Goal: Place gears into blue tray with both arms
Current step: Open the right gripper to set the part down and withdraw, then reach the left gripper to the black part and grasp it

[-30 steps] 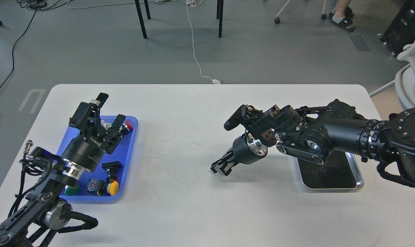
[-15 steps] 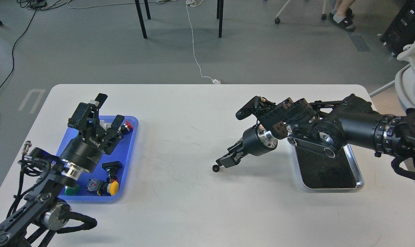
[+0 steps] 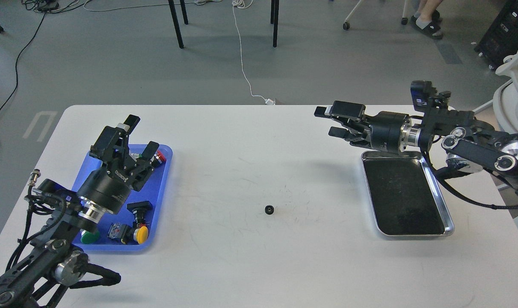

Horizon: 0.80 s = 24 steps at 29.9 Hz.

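Head view: a small black toothed gear (image 3: pixel 269 209) lies alone on the white table (image 3: pixel 241 265), near centre, touched by nothing. At nine o'clock from it sits the shallow bright-blue plastic tray (image 3: pixel 161 188), holding push-button switches with red (image 3: pixel 159 156), yellow (image 3: pixel 141 233) and green caps. The left gripper (image 3: pixel 140 137) hovers over that tray, fingers spread and empty. At two o'clock, the right gripper (image 3: pixel 329 122) hangs above the shiny silver metal tray (image 3: pixel 449 222), fingers parted, holding nothing. Risk: the tiny, flat gear may skid or slip from closing fingers. White lettering on the left gripper's body is too small to read.
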Motion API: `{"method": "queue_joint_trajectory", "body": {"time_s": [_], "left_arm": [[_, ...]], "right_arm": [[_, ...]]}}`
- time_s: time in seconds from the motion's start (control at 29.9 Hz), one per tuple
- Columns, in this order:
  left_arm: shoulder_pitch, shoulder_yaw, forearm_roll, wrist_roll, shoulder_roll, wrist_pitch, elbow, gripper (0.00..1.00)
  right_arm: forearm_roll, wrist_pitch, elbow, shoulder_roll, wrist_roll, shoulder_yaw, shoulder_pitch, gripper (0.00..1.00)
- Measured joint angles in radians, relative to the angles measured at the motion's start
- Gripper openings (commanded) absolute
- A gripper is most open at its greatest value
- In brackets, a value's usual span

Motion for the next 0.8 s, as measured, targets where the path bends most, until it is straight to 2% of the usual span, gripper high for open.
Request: {"method": "queue_joint_trajectory", "body": {"time_s": [0.17,0.4,0.6,0.67,0.8], "left_arm": [[-0.062,0.066,0.250,0.000,0.008,-0.004,-0.026,0.98],[-0.305,0.324,0.785,0.000,0.041,0.000,-0.004,0.98],[-0.593,0.620,1.166,0.000,0.015,0.006,0.121,0.97],[-0.689,0.733,1.213,0.000,-0.022,0.014,0.182,0.96],[-0.805,0.874,1.230,0.000,-0.108,0.044,0.315,0.94]], "right_arm": [[0.228,0.001,0.003,-0.012,0.000,0.224,-0.207,0.94],[0.538,0.007,0.006,-0.013,0.000,0.399,-0.373,0.94],[0.611,0.008,0.042,-0.025,0.000,0.426,-0.442,0.94],[0.613,0.008,0.049,-0.031,0.000,0.432,-0.457,0.94],[0.613,0.006,0.051,-0.041,0.000,0.436,-0.467,0.94]]}}
